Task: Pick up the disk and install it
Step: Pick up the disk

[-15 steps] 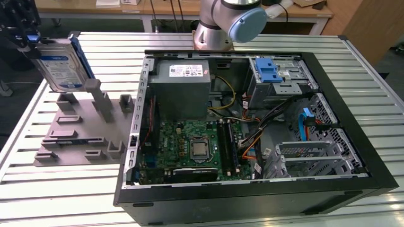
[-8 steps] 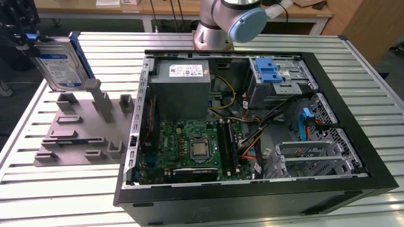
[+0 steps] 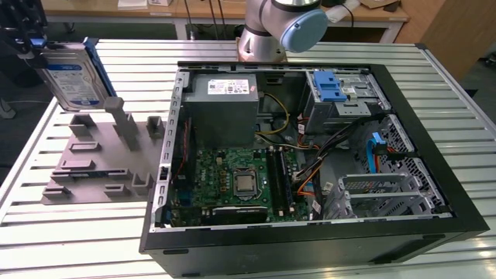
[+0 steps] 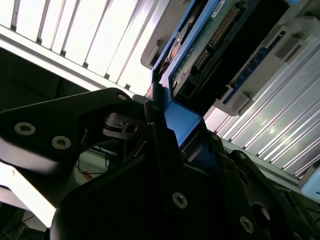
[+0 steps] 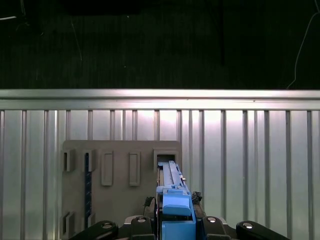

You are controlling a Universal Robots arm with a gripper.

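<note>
exterior view first: i see the gripper (image 3: pixel 29 42) up at about 10 o'clock of the frame, closed on the disk (image 3: pixel 71 81) and holding it by its upper end. the disk hangs nearly upright, its white-and-blue label facing the camera and the blue carrier frame running down its edge at the 3 o'clock side. it sits over the far end of the grey fixture plate (image 3: pixel 93 168), and its lower end is just beside the tall grey post (image 3: pixel 122 122). i cannot tell whether that end touches the fixture.

at 3 o'clock from the fixture, the open computer case (image 3: pixel 434 174) lies on the slatted metal table (image 3: pixel 62 244). inside it i can pick out the grey power supply box (image 3: pixel 225 107), the green motherboard (image 3: pixel 240 180), and the silver drive cage with its blue latch (image 3: pixel 341 90) at about 1 o'clock within the case. the disk is well apart from that cage.

in the second wrist view the gripper (image 4: pixel 172 130) has its black fingers (image 4: pixel 157 135) pressed against the blue frame, and the disk (image 4: pixel 210 45) shows its circuit-board side. in the first wrist view the gripper (image 5: pixel 175 222) pinches the disk (image 5: pixel 172 182) seen edge-on, with the fixture plate (image 5: pixel 120 200) beneath it.
</note>
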